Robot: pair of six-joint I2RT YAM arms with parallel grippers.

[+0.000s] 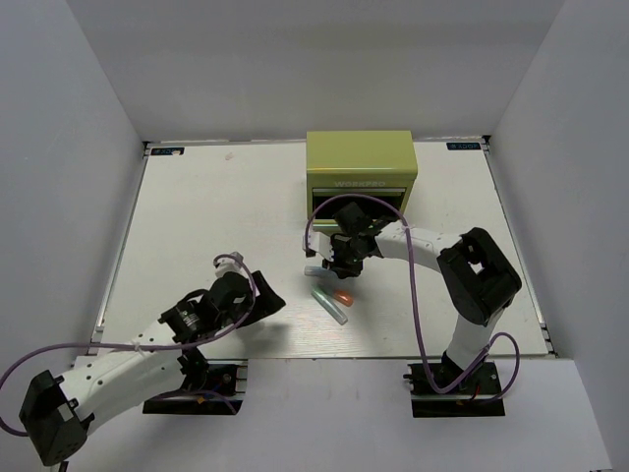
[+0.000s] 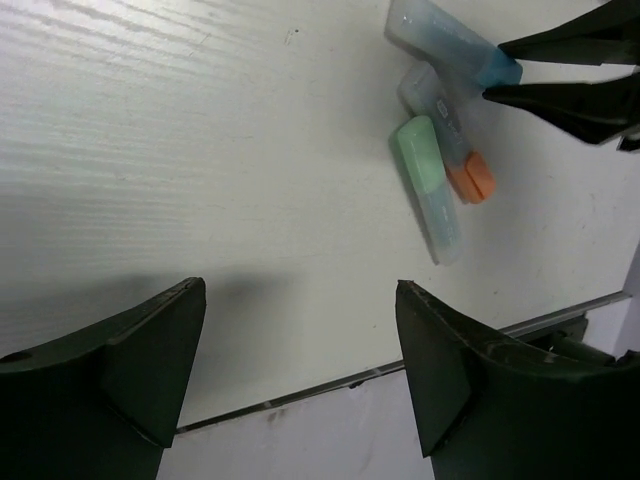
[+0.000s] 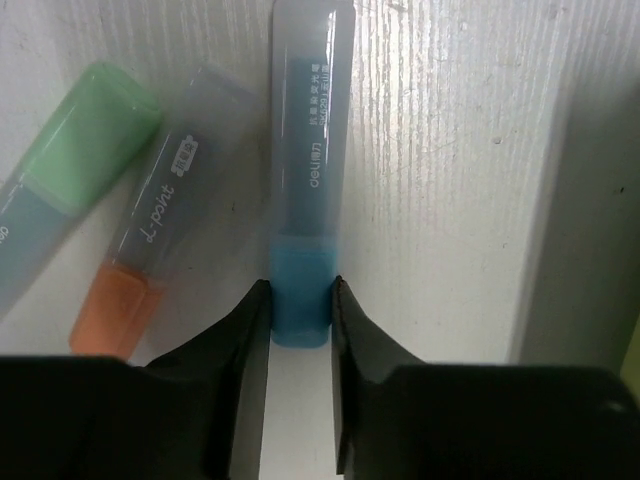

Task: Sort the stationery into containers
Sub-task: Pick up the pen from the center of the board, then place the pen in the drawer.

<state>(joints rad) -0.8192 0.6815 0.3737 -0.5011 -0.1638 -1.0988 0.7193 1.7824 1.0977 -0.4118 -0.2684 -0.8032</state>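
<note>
My right gripper (image 3: 300, 295) is shut on the blue cap end of a clear light-blue highlighter (image 3: 308, 150), which lies flat at table level and points away from the wrist. In the top view this gripper (image 1: 339, 265) is just in front of the yellow-green drawer chest (image 1: 360, 162). Beside the blue highlighter lie an orange-capped highlighter (image 3: 165, 215) and a green-capped one (image 3: 70, 170), side by side and touching. My left gripper (image 2: 300, 290) is open and empty, hovering over the table's front edge, short of the highlighters (image 2: 428, 185). No thin pens show.
The white table (image 1: 216, 216) is enclosed by grey walls at the left, back and right. The chest stands at the back centre with its drawers facing the arms. The table's front edge (image 2: 300, 395) runs just under my left gripper.
</note>
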